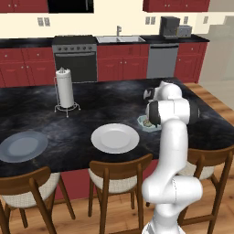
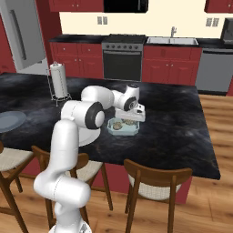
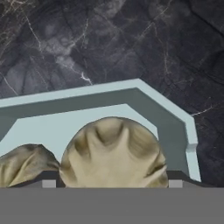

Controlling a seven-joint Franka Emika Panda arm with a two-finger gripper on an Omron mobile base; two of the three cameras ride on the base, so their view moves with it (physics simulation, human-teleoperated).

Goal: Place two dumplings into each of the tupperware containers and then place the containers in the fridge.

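Hand view shows us the pale blue-green container close below the camera on the dark marble desk, with two dumplings inside it: one large in the foreground and a second just beside it at the lower left. We see the end effector's finger tips only as small stubs on either side of the nearer dumpling, standing wide apart, so we record it as released and grasping nothing. In the right base view the end effector hangs directly over this container, which sits near the middle of the desk, and two tan lumps are visible within it. In the left base view the same container is partly hidden behind the arm. We judge that this tub has its two dumplings. We cannot locate the white-translucent container in these pictures, so its filling cannot be confirmed. A white plate and a grey plate lie along the near edge of the desk, both apparently bare. The fridge stands at the far left of the right base view, well apart from the desk, and appears closed; no container has been placed there yet. Both transfers to the fridge remain outstanding.
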